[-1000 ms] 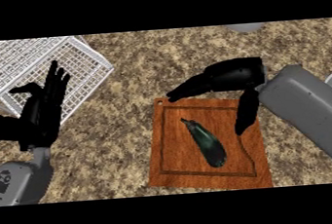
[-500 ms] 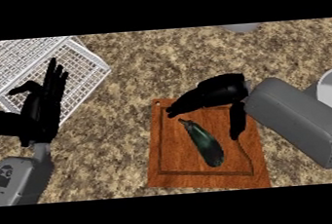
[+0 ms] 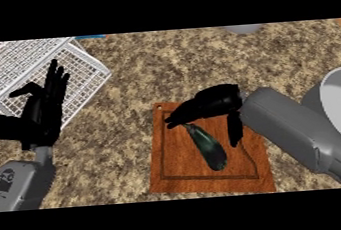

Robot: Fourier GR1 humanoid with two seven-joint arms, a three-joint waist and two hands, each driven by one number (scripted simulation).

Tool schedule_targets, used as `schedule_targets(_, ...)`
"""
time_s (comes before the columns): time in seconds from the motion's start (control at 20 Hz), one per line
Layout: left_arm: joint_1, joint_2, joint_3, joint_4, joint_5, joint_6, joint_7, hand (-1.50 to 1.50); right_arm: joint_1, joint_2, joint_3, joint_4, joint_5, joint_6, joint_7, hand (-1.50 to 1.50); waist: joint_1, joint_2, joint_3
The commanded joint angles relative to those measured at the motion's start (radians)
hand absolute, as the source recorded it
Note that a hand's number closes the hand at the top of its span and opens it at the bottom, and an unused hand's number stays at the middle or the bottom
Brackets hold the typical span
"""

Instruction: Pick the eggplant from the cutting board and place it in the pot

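Eggplant: one, dark, glossy, long and tapered (image 3: 208, 147), lying slantwise on the cutting board, its upper end just under the right hand.
Cutting board: one, reddish-brown wood, rectangular, with a groove running round near its edge (image 3: 173, 164), flat on the surface.
Surface: speckled, stone-like, tan and brown (image 3: 170, 67).
Pot: one, pale grey, round wall, only partly in view at the right edge (image 3: 335, 100), well apart from the eggplant.
Rack: one, white wire grid, upper left (image 3: 22, 62).
Right hand: black (image 3: 217, 101), over the board's top, fingers spread wide, holding nothing.
Left hand: black (image 3: 40, 108), at left, fingers straight up, resting.
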Motion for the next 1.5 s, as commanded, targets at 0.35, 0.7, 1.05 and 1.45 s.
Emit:
schedule_targets(0.35, -0.001, 0.022, 0.046, -0.038, -0.010, -0.039, 0.019, 0.00, 0.054, 0.105, 0.045, 0.172, 0.110, -0.014, -0.134, -1.50, -0.008, -0.006, 0.007)
schedule_targets(0.7, -0.039, 0.027, 0.066, -0.032, -0.019, -0.047, 0.050, 0.00, 0.088, 0.167, 0.057, 0.184, 0.136, -0.035, -0.120, -1.50, -0.021, -0.008, 0.007)
schedule_targets(1.05, 0.002, 0.003, 0.041, -0.062, -0.040, -0.040, 0.022, 0.00, 0.068, 0.182, 0.083, 0.171, 0.164, -0.081, -0.264, 1.50, -0.009, -0.007, 0.008)
schedule_targets(1.45, 0.009, 0.010, 0.067, -0.070, -0.038, -0.050, 0.029, 0.00, 0.124, 0.225, 0.080, 0.088, 0.189, -0.141, -0.200, 1.50, -0.018, -0.011, 0.007)
